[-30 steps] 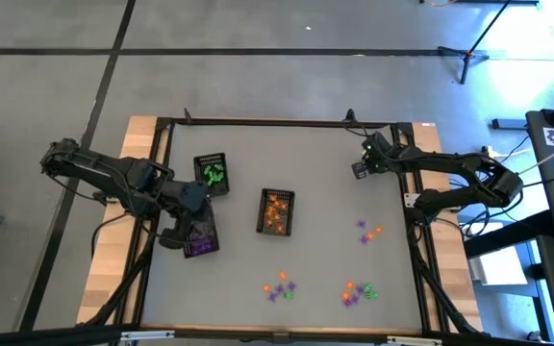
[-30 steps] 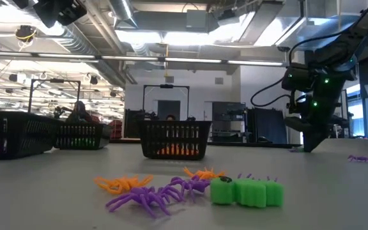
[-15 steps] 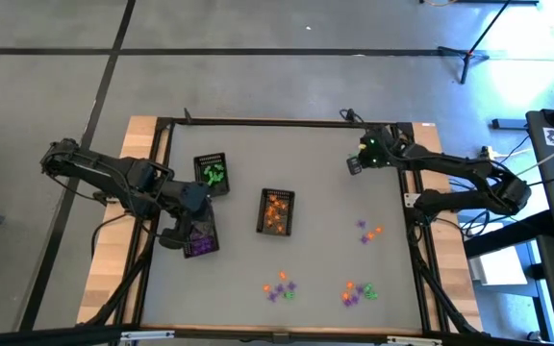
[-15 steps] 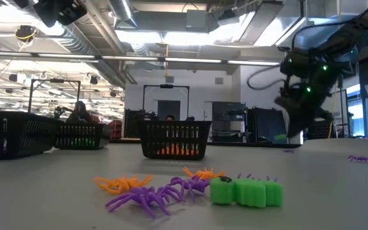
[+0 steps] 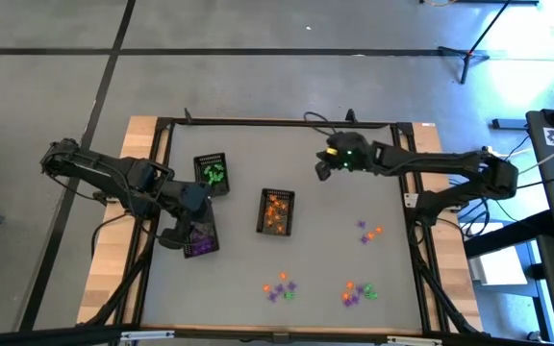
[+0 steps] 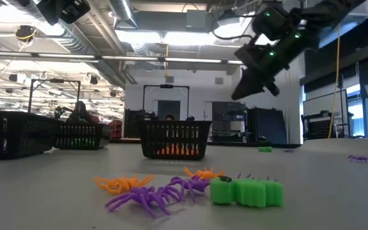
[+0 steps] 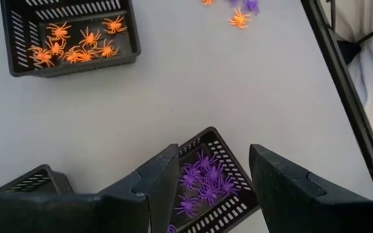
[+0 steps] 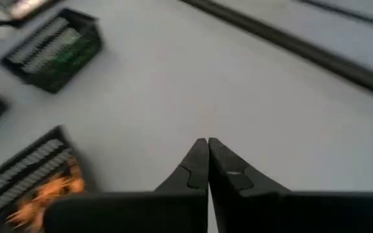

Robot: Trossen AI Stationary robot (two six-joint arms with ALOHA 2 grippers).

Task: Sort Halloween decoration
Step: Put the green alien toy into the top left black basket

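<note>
Dark right gripper (image 5: 323,168) hangs pinched together above the table; left gripper (image 7: 206,175) spread over purple spiders (image 7: 203,184).

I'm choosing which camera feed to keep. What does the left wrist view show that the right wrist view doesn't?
Only the left wrist view: the purple spiders in their tray, under the open left gripper, plus loose pieces at the table's edge. Only the right wrist view: the tray of green pieces and the shut right gripper. Both share the tray of orange spiders and grey tabletop.
</note>
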